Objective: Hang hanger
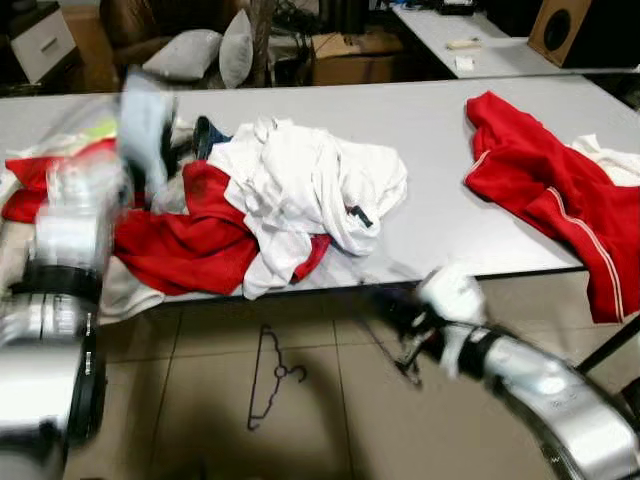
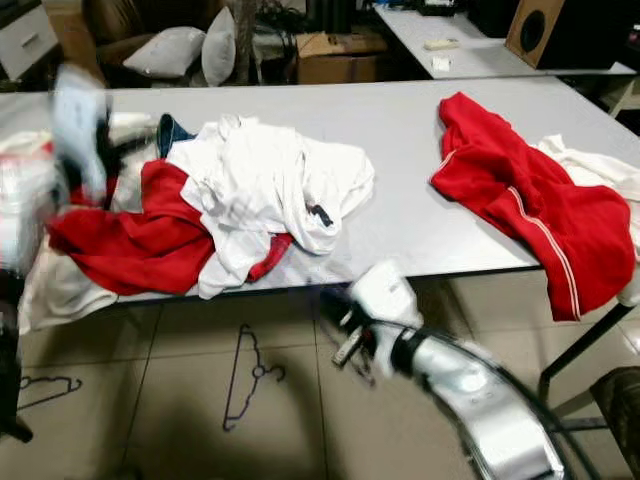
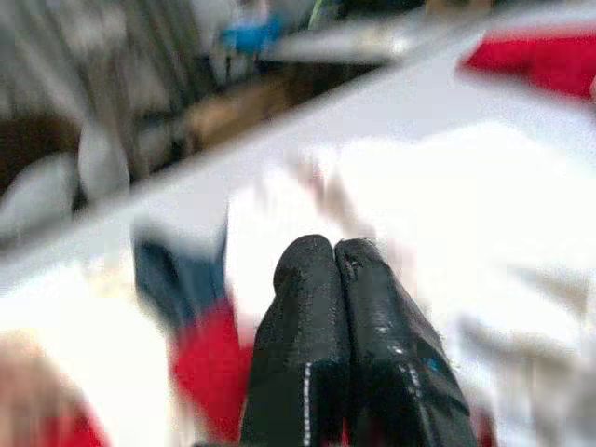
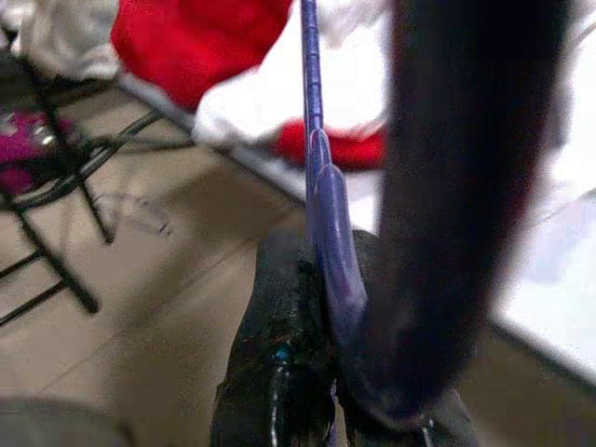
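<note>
Two hangers lie on the tiled floor in the right eye view, a dark wire one (image 2: 248, 378) at lower centre and another (image 2: 45, 388) at the far lower left. A third, a thin blue hanger (image 4: 321, 186), is pinched between the closed fingers of the right gripper (image 4: 307, 363), low in front of the table edge (image 2: 460, 268). It looks light, stiff and slick, so a hold near the hook or a shoulder should stop it twisting. The left gripper (image 3: 340, 279), fingers pressed shut on nothing, hovers over the heap of white and red clothes (image 1: 290, 190) at left of centre. A cardboard box is visible behind the table.
</note>
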Available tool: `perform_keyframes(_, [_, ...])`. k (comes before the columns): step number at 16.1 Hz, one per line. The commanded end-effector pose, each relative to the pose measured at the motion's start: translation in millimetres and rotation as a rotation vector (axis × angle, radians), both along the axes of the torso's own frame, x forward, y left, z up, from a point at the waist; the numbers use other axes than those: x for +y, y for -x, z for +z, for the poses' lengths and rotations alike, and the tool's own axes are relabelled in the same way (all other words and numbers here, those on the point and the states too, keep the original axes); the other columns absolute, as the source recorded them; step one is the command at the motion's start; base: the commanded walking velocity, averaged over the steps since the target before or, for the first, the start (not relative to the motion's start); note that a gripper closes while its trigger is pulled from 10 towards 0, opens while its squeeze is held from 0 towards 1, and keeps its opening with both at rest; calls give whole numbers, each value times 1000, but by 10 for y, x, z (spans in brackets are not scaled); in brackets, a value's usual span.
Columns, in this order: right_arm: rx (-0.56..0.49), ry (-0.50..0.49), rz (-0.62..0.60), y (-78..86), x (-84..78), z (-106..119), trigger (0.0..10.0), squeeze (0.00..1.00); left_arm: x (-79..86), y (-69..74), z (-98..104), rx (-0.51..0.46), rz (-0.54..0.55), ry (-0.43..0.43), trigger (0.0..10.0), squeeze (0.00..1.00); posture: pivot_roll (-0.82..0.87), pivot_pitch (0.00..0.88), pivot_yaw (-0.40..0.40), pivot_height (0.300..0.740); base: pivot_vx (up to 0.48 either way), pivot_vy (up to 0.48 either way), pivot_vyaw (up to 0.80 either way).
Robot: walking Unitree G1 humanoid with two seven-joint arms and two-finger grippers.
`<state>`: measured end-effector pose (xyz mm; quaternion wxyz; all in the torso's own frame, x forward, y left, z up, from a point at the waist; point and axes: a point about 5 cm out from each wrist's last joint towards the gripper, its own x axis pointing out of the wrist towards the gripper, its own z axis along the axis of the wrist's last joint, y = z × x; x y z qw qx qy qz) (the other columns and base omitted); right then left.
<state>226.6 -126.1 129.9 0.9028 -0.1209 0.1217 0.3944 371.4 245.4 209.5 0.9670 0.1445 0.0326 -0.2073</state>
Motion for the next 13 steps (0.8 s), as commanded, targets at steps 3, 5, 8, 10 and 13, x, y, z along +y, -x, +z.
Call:
perform_keyframes(3, [66,50,71,-13,71,-11,10000,0,117,347,-221,23,70,-45,10000,1000,1,0,9,740,0,0,0])
perform_keyframes(5, [121,113,51,-121,67,-106,10000,0,107,585,-426,84,85,-38,10000,1000,-9,0,-4,740,0,0,0])
perform_keyframes(8, [136,129,-111,-418,36,-116,10000,0,-36,806,-620,146,28,-57,10000,1000,-12,0,-29,740,0,0,0])
perform_keyframes(10, [116,75,-336,-661,-121,-18,10000,0,-124,851,-746,162,12,-103,10000,1000,-16,0,-52,740,0,0,0])
perform_keyframes(13, [126,71,-503,-743,-408,-41,10000,0,-209,863,-797,154,28,-126,10000,1000,-29,0,-45,740,0,0,0])
